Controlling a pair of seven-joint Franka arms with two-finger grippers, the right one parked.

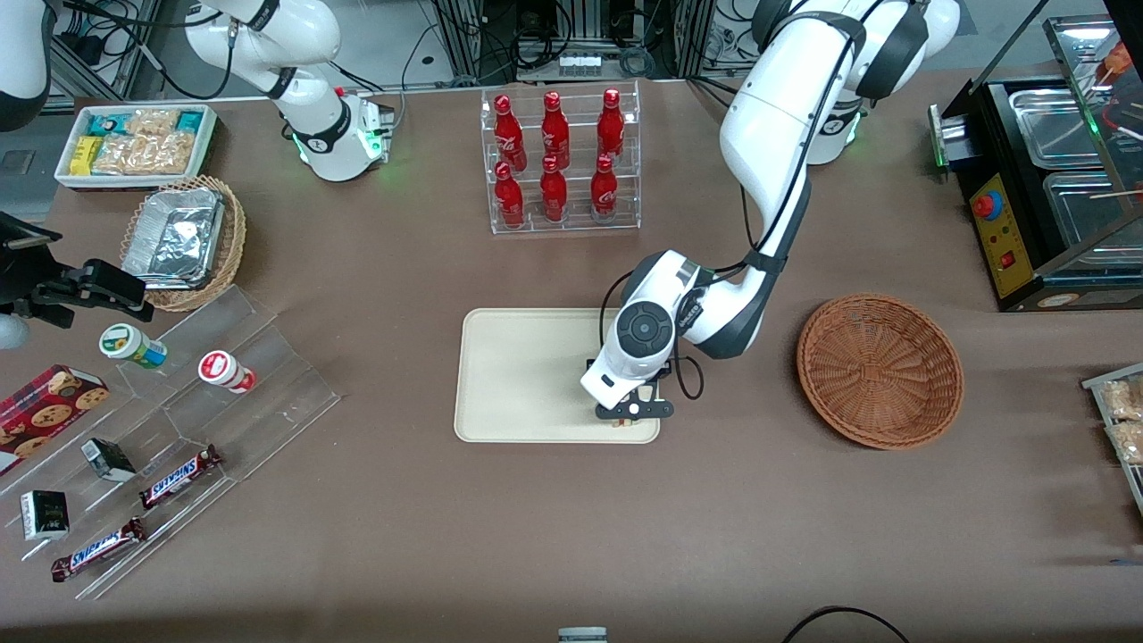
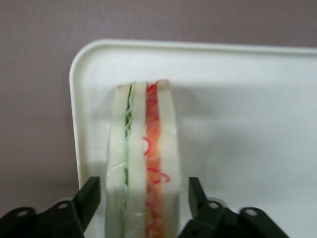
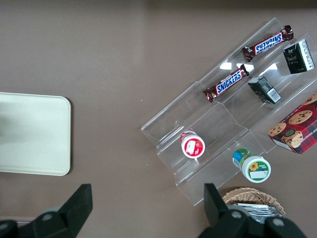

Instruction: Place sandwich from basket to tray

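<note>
Wrist view: the sandwich (image 2: 143, 163) stands on the tray (image 2: 237, 99) near one corner, between the tool (image 2: 141, 198) fingers (spread, each clear of the bread). Front view: the tool (image 1: 632, 413) hangs over the tray's (image 1: 518, 375) near edge; the basket (image 1: 880, 371) sits beside it.
</note>
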